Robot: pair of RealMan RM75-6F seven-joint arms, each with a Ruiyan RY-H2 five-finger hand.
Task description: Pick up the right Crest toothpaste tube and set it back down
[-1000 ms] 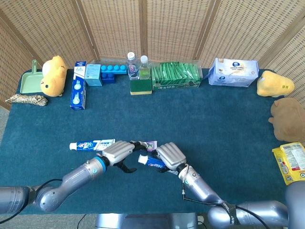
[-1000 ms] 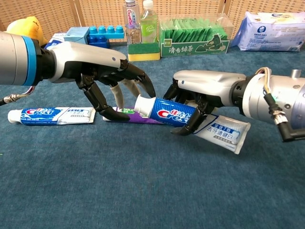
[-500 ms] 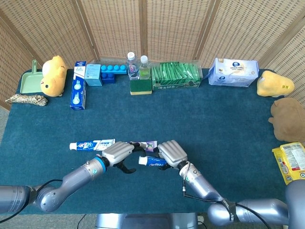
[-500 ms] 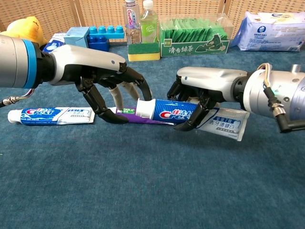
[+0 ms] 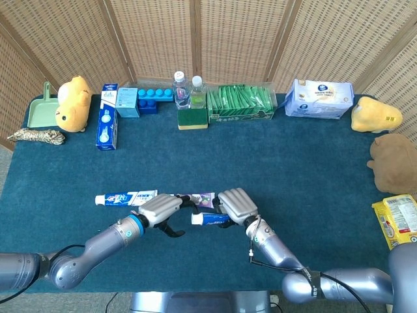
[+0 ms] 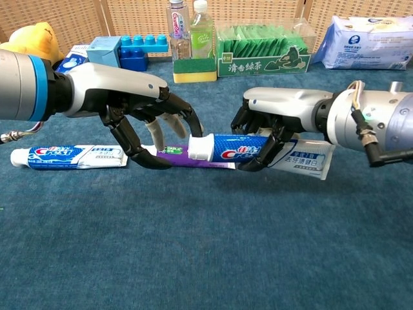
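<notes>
The right Crest toothpaste tube (image 6: 232, 150) (image 5: 210, 219), blue with a white cap pointing left, lies almost level just above the blue cloth. My right hand (image 6: 277, 119) (image 5: 236, 205) grips it around the middle from above. I cannot tell whether the tube touches the cloth. Its cap sits in front of a purple tube (image 6: 174, 150) (image 5: 203, 196). My left hand (image 6: 139, 103) (image 5: 161, 208) arches over the purple tube, close to the cap, with its fingers spread and holding nothing. A second Crest tube (image 6: 68, 155) (image 5: 124, 197) lies flat further left.
Along the back edge stand a light bulb box (image 5: 107, 125), blue blocks (image 5: 154, 99), two bottles (image 5: 187, 90) behind a sponge (image 5: 193, 119), a box of green packets (image 5: 240, 103) and a wipes pack (image 5: 318, 99). Plush toys (image 5: 374, 115) and a snack pack (image 5: 397, 222) lie at the right.
My right hand has kept the tube at about the same height and levelled it, and the cap end is still in front of the purple tube. The left hand has barely moved.
</notes>
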